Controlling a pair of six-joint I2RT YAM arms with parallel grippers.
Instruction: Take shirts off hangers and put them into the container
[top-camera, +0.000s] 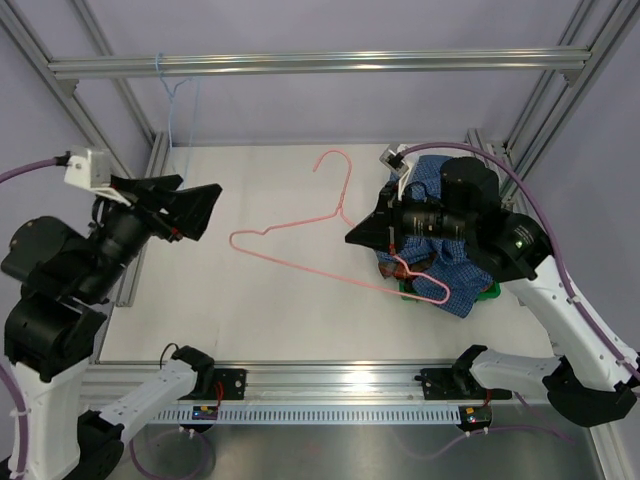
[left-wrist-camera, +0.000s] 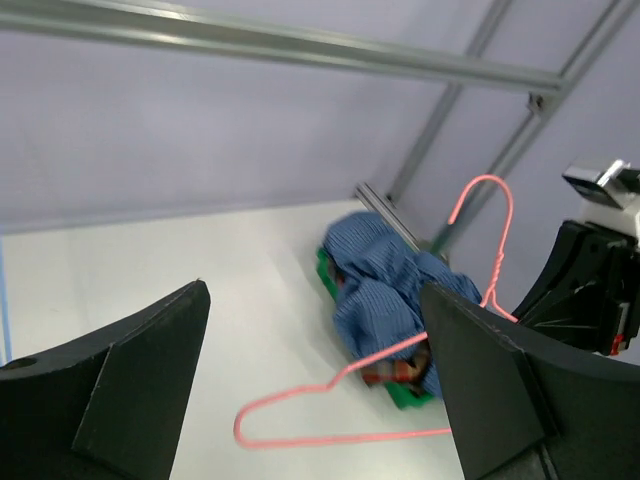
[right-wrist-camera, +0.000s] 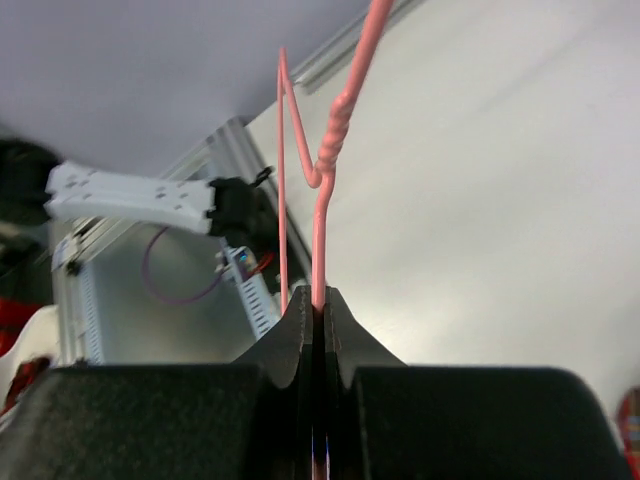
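Over the bench's right side, the right fingers (right-wrist-camera: 295, 345) clamp the bare pink hanger (right-wrist-camera: 319, 250). Shirts (left-wrist-camera: 375, 275) lie heaped on the green tray (left-wrist-camera: 407, 396). Left fingers (left-wrist-camera: 150, 380) hang apart, empty. Next call, I'd judge: set that hanger aside.

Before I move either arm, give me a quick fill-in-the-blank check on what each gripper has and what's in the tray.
1. The hanger clamped in the right gripper is ___ in colour.
2. The left gripper stands open and holds ___.
3. The shirt heaped on top of the green tray is ___.

Missing words: pink; nothing; blue.
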